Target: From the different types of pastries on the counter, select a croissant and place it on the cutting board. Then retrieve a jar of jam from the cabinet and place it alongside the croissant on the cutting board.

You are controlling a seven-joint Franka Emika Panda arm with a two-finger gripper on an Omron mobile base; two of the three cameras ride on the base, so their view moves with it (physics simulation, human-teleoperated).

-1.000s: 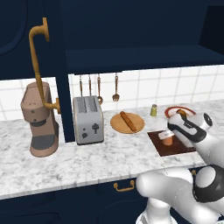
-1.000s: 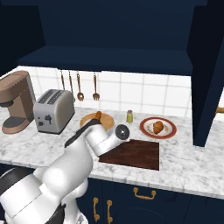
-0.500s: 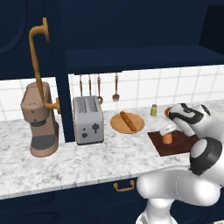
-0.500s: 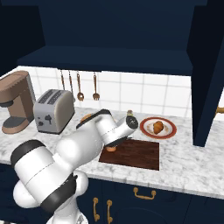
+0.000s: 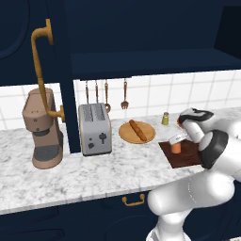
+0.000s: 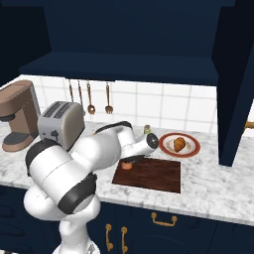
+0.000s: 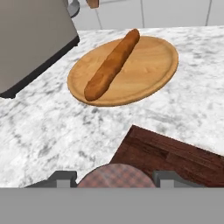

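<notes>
— Where is the jar of jam (image 5: 176,147) now?

— It is between my fingers (image 7: 61,179), which are closed on it from both sides, lid facing my camera. It stands upright at the left far corner of the cutting board (image 6: 154,174).

— And the croissant (image 6: 179,144)?

— It lies on the red-rimmed plate (image 6: 191,151) behind the board, to my right. I judge it is not placed yet, so the board's middle must stay free for it.

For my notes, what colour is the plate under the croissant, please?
Red-rimmed plate under the croissant; right base view.
</notes>
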